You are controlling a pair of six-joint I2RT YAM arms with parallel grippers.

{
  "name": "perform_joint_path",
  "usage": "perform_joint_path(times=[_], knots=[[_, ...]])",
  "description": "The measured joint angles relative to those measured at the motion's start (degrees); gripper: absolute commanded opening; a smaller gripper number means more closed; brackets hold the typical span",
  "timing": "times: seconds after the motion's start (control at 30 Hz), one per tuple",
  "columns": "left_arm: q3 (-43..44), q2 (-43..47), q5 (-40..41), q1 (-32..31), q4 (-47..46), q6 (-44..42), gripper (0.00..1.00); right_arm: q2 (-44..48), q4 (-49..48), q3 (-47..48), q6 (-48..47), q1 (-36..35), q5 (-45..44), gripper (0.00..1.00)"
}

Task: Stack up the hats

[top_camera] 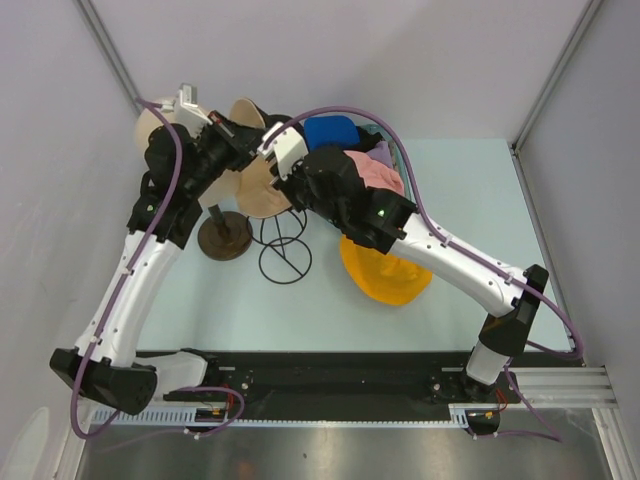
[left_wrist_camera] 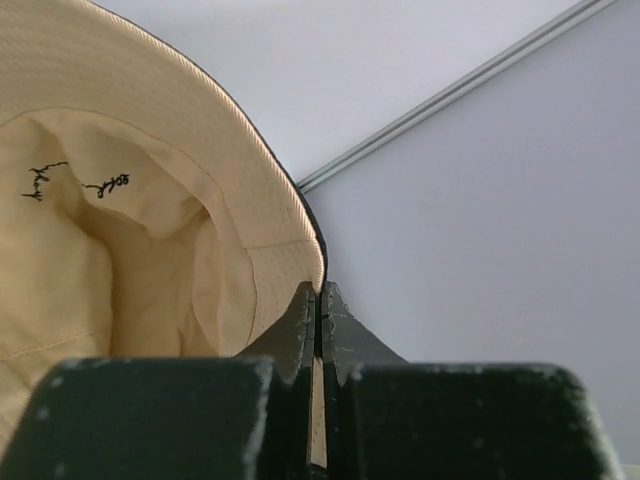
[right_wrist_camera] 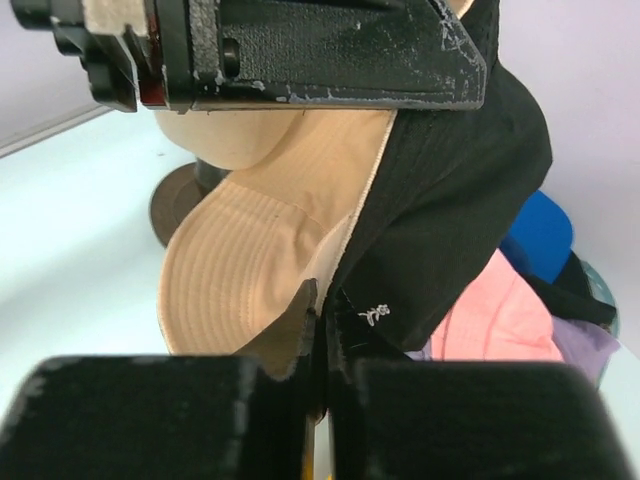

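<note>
Raised just beside the brown stand base [top_camera: 225, 240], the black bucket hat [right_wrist_camera: 450, 200] shows its tan lining. The left gripper [left_wrist_camera: 320, 298] and the right gripper [right_wrist_camera: 321, 312] each pinch its brim.

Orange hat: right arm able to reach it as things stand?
Probably not yet. The right gripper is shut on the brim of the black bucket hat, and the orange hat lies partly under that arm's forearm; it would need to let go and fold back.

Small white script [right_wrist_camera: 375, 314] on black bucket hat [right_wrist_camera: 450, 190]: too small to read.
</note>
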State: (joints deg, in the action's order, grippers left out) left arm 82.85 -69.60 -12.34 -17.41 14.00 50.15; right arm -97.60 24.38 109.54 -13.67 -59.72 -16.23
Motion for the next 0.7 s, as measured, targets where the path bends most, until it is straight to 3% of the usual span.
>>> perform_joint_path(times=[0.03, 0.07, 0.17, 0.37, 0.43, 0.7], knots=[[0.02, -0.28, -0.42, 0.0, -0.42, -0.15, 0.0, 0.0, -0.04, -0.07, -0.09, 0.0, -0.44, 0.29], [0.28, -0.9, -0.87, 0.0, -0.98, -0.72, 0.0, 0.0, -0.15, -0.17, -0.24, 0.0, -0.81, 0.56], [3.17, -3.65, -1.95, 0.0, -1.7, -2.84, 0.0, 0.0, -0.72, -0.42, -0.2, -0.07, -1.9, 0.82], [16.85, -10.99, -6.45, 2.14, -1.97, -12.04, 0.0, 0.94, -1.33, -2.49, -0.5, -0.02, -3.89, 1.0], [19.32, -11.78, -8.9, 5.6, -2.84, -12.96, 0.0, 1.95, -1.64, -3.96, -0.46, 0.17, -4.76, 1.0], [14.95, -7.52, -11.41, 18.05, -3.15, -14.71, 0.0, 7.65, -3.85, -10.86, 0.61, 2.4, -7.89, 1.0]])
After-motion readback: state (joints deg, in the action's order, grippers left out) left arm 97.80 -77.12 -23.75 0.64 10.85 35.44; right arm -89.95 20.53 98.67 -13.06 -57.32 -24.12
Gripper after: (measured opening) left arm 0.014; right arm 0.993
